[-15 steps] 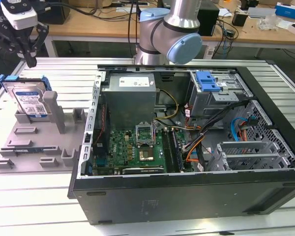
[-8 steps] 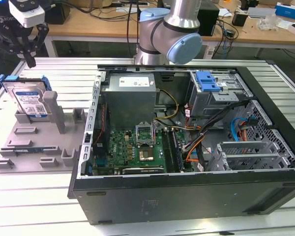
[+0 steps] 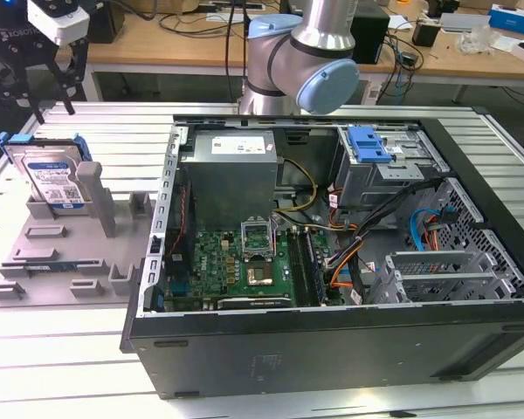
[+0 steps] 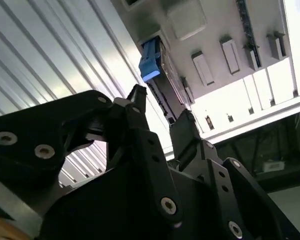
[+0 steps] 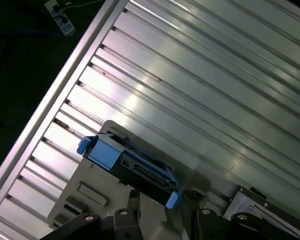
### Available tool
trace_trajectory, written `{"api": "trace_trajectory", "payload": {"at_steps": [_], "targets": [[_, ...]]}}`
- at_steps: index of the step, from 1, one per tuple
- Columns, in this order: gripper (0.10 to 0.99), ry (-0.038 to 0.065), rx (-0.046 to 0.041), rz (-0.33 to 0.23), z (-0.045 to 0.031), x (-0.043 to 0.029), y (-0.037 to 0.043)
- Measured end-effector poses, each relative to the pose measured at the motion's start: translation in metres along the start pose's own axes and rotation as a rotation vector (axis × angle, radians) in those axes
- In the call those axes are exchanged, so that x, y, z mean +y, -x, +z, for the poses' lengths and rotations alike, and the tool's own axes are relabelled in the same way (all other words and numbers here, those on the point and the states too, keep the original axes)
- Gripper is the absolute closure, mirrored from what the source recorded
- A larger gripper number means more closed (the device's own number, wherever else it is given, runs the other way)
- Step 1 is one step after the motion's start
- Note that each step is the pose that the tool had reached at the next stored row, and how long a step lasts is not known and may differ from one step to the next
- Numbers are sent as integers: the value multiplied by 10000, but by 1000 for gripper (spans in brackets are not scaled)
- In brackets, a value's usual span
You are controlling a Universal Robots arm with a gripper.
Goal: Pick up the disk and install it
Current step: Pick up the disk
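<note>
The disk (image 3: 52, 175) stands on edge in a grey fixture (image 3: 52, 253) at the exterior view's left, its blue-and-white label showing inside a blue carrier bracket. My gripper (image 3: 54, 109) hangs just above and behind it, open, its black fingers apart and touching nothing. The second wrist view looks past the gripper (image 4: 160, 107) at the disk's blue bracket end (image 4: 151, 65), still some way from the fingertips. In the first wrist view the disk (image 5: 135, 167) shows edge-on in the fixture.
An open computer case (image 3: 332, 340) lies on the ribbed aluminium table (image 3: 113, 122), with a motherboard, cables and a drive cage carrying a blue latch (image 3: 369, 144). The arm's base (image 3: 306, 61) rises behind the case. A cluttered desk runs along the back.
</note>
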State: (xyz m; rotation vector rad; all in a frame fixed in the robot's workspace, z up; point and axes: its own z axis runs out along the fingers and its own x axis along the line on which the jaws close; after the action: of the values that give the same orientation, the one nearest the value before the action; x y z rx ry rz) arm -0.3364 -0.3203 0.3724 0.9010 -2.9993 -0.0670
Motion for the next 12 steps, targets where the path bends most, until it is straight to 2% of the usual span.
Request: {"api": "trace_trajectory", "payload": {"at_steps": [1,9,12], "targets": [[604,1,8,-185,0,0,0],[604,9,110,-2522,0,0,0],[604,10,134,-3066,2,0,0]]}}
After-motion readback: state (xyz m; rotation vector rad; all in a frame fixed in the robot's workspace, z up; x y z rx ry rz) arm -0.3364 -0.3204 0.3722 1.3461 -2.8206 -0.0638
